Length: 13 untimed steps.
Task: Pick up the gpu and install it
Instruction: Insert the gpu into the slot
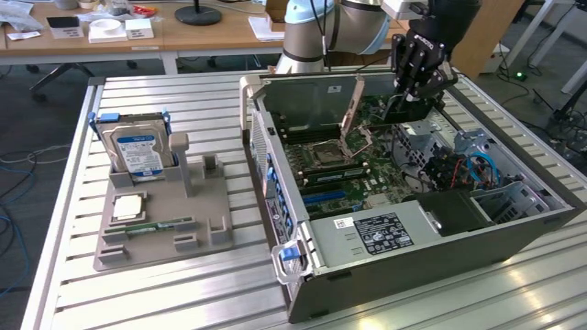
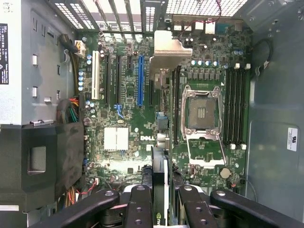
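bright, even light, with pale glare streaking the metal table [image 1: 183, 289]. the motherboard [image 2: 128, 118] is well lit; the gripper [image 2: 161, 199] and black shroud [image 2: 42, 156] look dark.

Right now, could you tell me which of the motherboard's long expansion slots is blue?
The blue slot is the one; its neighbours are black slots, and the white slot lies beyond them.

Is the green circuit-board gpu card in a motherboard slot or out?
Out: the gpu hangs clamped in the black gripper above the green motherboard, its long blue slot empty.
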{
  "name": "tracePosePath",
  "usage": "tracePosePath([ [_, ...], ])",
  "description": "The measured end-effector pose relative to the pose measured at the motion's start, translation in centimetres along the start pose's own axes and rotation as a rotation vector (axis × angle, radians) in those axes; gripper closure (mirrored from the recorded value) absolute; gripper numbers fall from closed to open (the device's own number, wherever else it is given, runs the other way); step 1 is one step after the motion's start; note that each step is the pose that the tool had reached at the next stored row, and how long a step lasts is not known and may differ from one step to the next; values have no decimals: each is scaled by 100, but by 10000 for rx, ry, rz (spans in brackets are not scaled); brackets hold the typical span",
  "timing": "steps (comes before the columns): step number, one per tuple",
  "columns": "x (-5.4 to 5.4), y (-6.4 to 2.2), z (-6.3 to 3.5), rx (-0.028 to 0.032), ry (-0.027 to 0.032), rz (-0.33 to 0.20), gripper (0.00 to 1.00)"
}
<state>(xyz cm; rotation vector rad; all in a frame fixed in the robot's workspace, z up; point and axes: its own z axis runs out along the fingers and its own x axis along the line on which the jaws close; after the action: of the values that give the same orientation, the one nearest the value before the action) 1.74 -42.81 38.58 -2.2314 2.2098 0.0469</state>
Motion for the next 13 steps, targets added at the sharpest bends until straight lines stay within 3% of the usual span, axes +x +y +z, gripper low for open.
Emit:
tracePosePath([
  [5,0,21,1,1,-1,1,74],
  [11,-3,211,7,1,1,34,74],
  [13,-3,233,9,1,0,60,74],
])
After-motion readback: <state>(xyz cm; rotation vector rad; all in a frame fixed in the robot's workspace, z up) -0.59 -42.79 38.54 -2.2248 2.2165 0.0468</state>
